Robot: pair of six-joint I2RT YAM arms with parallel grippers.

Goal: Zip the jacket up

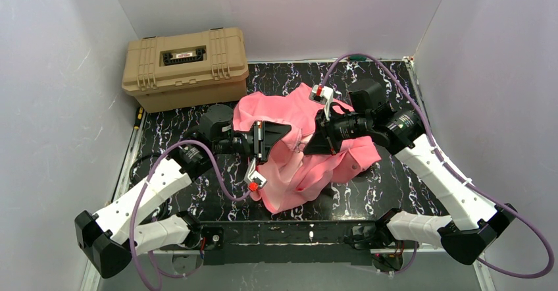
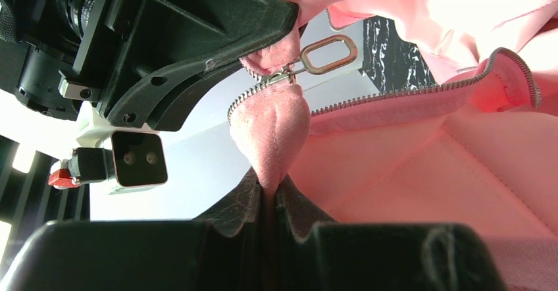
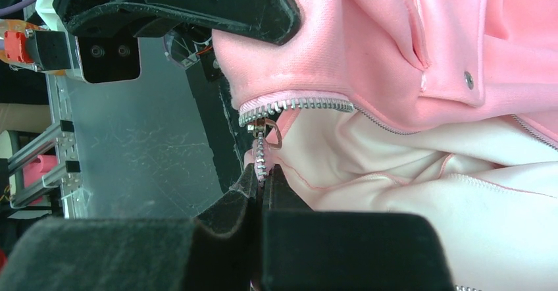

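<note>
Jacket (image 1: 296,169) bunched mid-table between the arms, left gripper (image 2: 270,195) and right gripper (image 3: 261,185) both pinched shut on cloth beside the slider (image 2: 279,77); pull tab (image 2: 327,52) seemingly ungripped, so tugging risks snagging teeth in the fold

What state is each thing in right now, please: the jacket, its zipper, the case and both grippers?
jacket: crumpled, front open.
zipper: undone, its two rows of teeth apart.
case: lid shut.
left gripper: shut on a fold of the jacket.
right gripper: shut on the jacket's zipper edge.
</note>
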